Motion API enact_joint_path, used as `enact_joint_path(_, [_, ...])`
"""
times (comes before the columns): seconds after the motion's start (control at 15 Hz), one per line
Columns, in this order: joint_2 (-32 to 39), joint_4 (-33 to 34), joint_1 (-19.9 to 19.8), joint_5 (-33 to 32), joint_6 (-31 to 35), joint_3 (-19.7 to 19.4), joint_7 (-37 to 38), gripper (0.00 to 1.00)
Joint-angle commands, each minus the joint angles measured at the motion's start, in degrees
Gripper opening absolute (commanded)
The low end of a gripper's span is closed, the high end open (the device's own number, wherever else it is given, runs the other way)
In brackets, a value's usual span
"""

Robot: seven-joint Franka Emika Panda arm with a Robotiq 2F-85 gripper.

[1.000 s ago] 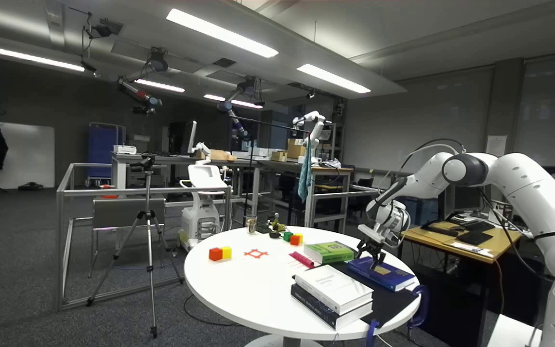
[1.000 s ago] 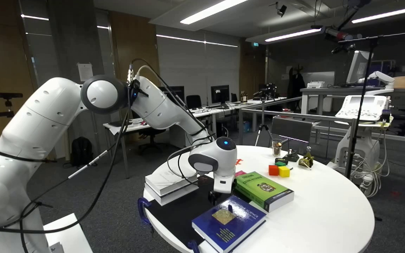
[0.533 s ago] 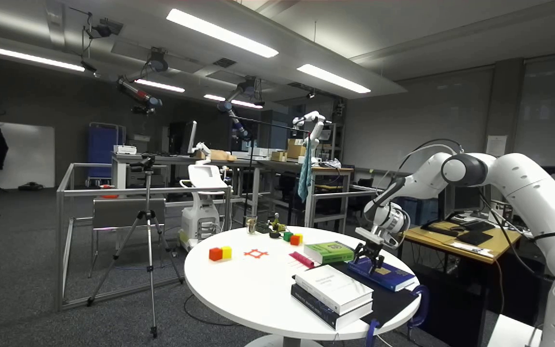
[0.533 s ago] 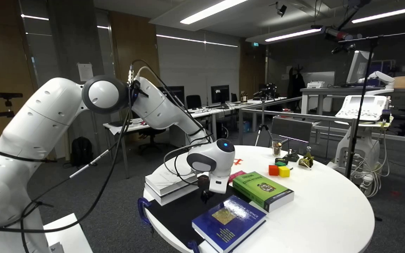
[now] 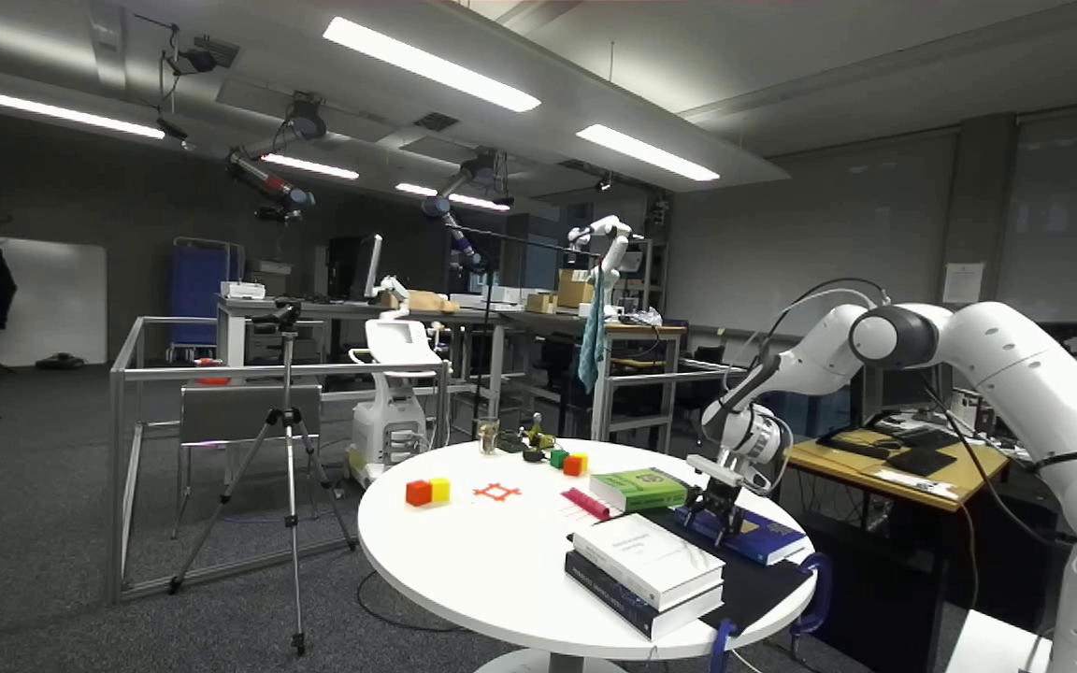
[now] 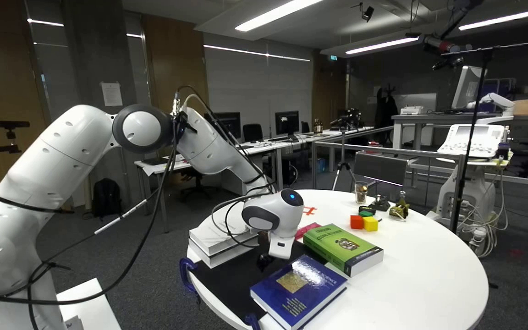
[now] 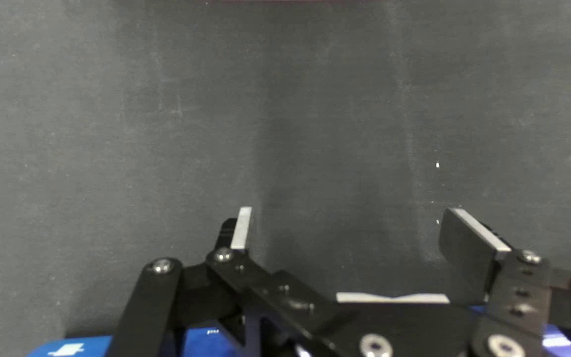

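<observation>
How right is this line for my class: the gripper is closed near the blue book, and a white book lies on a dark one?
Not quite: the gripper is open, not closed. The wrist view shows its fingers well apart, with the black mat showing between them. It is near the blue book, and the white book lies on the dark book.

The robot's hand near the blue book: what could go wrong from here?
The open hand is close to the blue book, so a slight move might bump it. The book lies near the edge of the white table, so a hard shove could tip it off. The fingers point down at the black mat and might scrape it if lowered too far.
</observation>
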Motion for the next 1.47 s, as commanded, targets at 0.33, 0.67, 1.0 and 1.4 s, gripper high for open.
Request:
enact_joint_path(0.33, [0.58,1.45,-0.4,-1.0,-1.57,-1.37,-1.12,1.0])
enact_joint_path(0.67, [0.81,1.63,-0.72,-1.92,-1.42,-2.39,-1.33,1.0])
enact_joint_path(1.0, [0.73,1.78,-1.29,-2.24,-1.46,-2.58,-2.29,1.0])
enact_joint_path(1.4, [0.29,1.68,-1.91,-3.25,-1.79,-3.14,-4.41,1.0])
